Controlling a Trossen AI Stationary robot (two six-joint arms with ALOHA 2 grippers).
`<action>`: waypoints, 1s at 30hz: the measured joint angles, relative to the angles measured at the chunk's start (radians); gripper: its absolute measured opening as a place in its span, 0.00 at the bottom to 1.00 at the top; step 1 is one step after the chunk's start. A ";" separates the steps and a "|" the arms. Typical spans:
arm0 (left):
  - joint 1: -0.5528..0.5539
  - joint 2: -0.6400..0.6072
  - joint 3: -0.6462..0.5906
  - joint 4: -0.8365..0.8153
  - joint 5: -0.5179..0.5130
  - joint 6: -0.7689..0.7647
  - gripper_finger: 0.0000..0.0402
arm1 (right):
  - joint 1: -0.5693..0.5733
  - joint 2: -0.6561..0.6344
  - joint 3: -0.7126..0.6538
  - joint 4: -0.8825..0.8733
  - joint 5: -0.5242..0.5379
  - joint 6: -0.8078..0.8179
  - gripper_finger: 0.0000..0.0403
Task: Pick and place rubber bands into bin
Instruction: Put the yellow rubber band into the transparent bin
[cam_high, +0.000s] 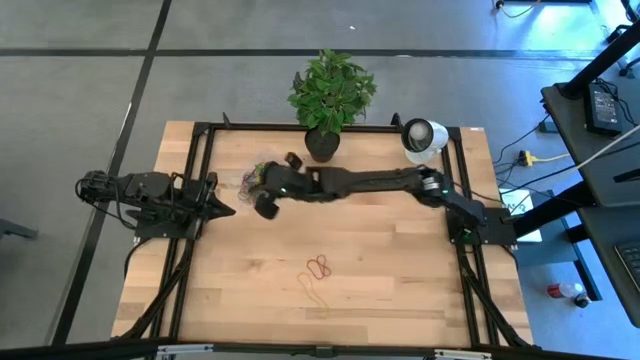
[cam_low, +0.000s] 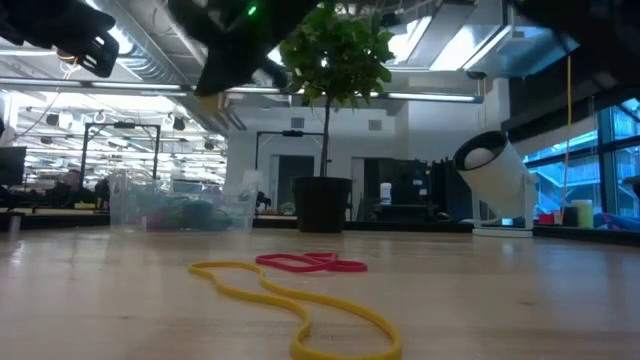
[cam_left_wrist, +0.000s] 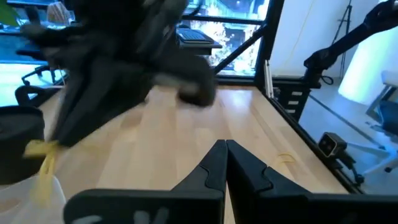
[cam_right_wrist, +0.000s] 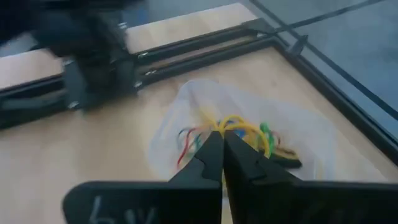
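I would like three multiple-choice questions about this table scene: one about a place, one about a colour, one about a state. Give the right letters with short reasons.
1. Where is the right gripper?
A. above the small clear plastic bin
B. beside the white round device
C. parked off the table's right edge

2. What colour is the thin rubber band lying next to the long yellow rubber band on the wooden table?
A. green
B. red
C. purple

3. How are the left gripper's fingers?
A. wide open
B. shut on a band
C. shut, holding nothing

Answers:
1 A, the right wrist view looks straight down into the bin.
2 B, the low view shows it red.
3 C, the left wrist view shows the tips meeting with nothing between them.
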 joint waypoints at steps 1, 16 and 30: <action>0.000 0.000 0.000 -0.001 0.000 0.011 0.00 | -0.011 0.033 0.036 0.000 0.000 0.000 0.01; 0.000 -0.019 0.000 -0.022 0.111 0.097 0.00 | -0.074 0.257 0.148 0.088 0.000 0.015 0.16; 0.000 0.090 0.001 -0.010 0.024 0.087 0.01 | -0.057 0.090 0.163 -0.168 -0.006 -0.028 0.43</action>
